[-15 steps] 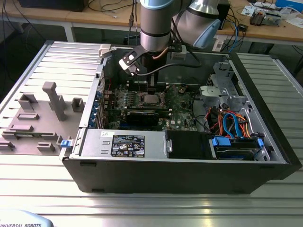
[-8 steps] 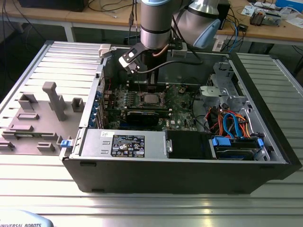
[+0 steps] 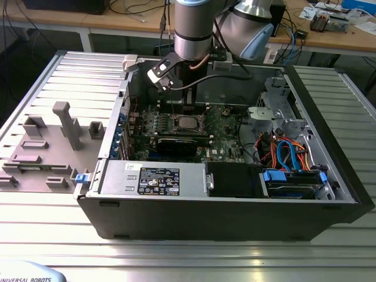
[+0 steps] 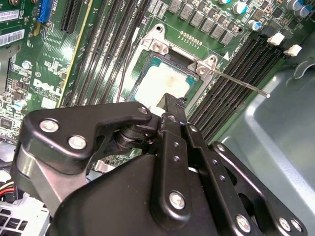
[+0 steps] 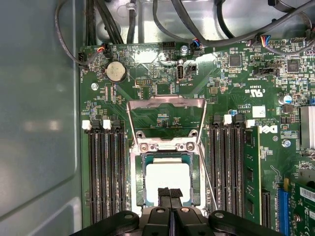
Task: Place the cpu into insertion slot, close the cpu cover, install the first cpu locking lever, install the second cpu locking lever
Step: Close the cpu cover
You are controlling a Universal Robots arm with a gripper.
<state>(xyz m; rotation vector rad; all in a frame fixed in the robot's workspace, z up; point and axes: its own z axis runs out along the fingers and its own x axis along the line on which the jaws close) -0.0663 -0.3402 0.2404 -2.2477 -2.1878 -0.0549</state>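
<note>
Several grey plastic blocks (image 3: 63, 126) stand on the ribbed metal table (image 3: 35, 223) at the exterior view's left, well apart from the small, square, silver-rimmed insertion slot (image 3: 175, 122). Toward the exterior view's right we come to the open black computer case (image 3: 205, 220), whose green motherboard (image 5: 231, 98) carries that slot near its middle.

In the first wrist view, long black memory slots (image 5: 106, 177) run just beside the insertion slot on one flank, with more on the other. The flat, square cpu (image 5: 167, 178) with its pale silver-grey metal top lies seated inside the insertion slot. The thin silver-grey cpu cover (image 5: 166, 101), a frame plate with a square window, stands swung open off the slot's hinged edge, so the chip is bare.

The black gripper (image 5: 170, 195) hangs directly over the slot, near its middle. Its two fingers are pressed together with nothing between them, their tips just above the cpu. In the second wrist view a thin silver lever rod (image 4: 241, 83) slants out from a corner of the slot over the neighbouring memory slots.

Farthest to the exterior view's right of the slot lie orange and blue cables (image 3: 288, 153).
</note>
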